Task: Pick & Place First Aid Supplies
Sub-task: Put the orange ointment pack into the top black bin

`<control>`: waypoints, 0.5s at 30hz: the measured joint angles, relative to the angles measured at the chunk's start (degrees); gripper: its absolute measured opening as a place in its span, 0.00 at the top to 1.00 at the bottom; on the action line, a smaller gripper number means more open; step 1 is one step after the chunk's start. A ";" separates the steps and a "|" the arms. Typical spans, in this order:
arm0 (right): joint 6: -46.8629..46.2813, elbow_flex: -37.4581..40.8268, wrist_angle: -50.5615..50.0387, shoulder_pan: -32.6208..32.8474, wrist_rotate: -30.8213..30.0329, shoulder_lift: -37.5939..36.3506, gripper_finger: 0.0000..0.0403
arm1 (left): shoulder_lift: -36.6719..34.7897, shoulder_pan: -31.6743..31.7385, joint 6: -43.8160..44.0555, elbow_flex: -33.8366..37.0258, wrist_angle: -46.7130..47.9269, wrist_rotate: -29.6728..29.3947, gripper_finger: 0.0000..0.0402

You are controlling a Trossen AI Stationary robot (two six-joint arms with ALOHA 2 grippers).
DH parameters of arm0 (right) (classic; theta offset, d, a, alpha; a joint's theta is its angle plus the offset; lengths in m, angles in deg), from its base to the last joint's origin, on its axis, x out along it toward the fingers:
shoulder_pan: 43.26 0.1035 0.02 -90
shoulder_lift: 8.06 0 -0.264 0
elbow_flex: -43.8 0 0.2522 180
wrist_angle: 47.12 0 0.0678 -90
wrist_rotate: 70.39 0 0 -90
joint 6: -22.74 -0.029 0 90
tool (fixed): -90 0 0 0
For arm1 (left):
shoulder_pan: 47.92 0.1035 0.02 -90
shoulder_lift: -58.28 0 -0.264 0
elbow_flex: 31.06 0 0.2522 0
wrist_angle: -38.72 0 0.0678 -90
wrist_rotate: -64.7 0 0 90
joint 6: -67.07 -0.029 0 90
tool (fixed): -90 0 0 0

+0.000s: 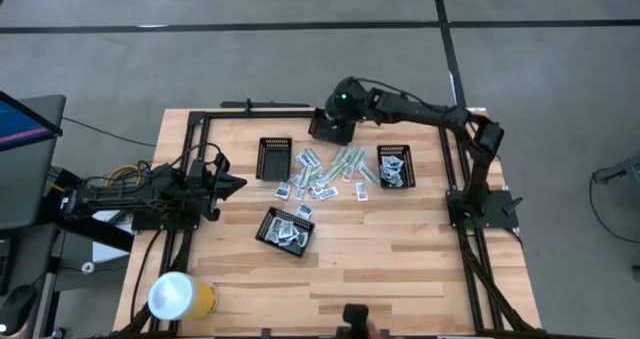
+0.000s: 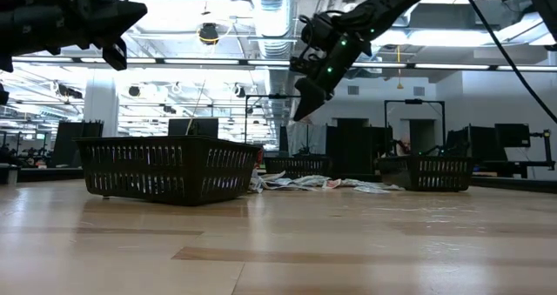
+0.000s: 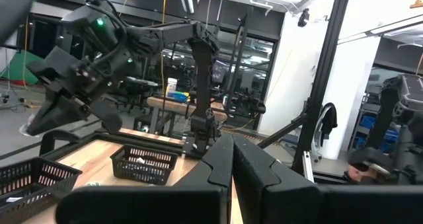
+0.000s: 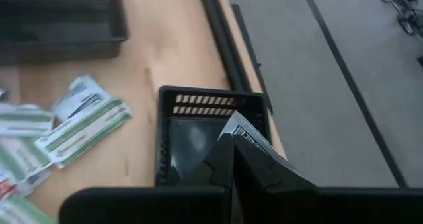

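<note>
Right tool [image 4: 232, 141] clamped on one white packet [image 4: 250, 139], high above an empty black mesh tray [image 4: 211, 128] near the desk's [image 1: 400, 259] far edge; left tool [image 1: 236, 183] shut, empty, raised at the left edge. Loose supplies [image 1: 330, 174] heaped mid-desk among four trays; near half bare. Packet's print half hidden by fingers.

wooden table [image 1: 400, 269] bears four mesh trays [image 1: 274, 159], scattered packets [image 1: 335, 174], yellow cup [image 1: 180, 296].
</note>
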 joint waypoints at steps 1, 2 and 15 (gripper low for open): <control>-0.36 0.00 0.15 -0.34 0.03 0.00 1.00 | 0.00 0.00 -0.01 -0.01 0.00 -0.01 0.98; -0.64 0.00 0.33 -0.69 0.09 0.01 1.00 | 0.00 0.00 -0.01 0.00 0.00 0.00 0.98; -1.12 1.09 0.24 -3.55 3.03 -0.05 0.83 | 0.00 0.97 -0.01 0.00 0.00 -0.01 0.98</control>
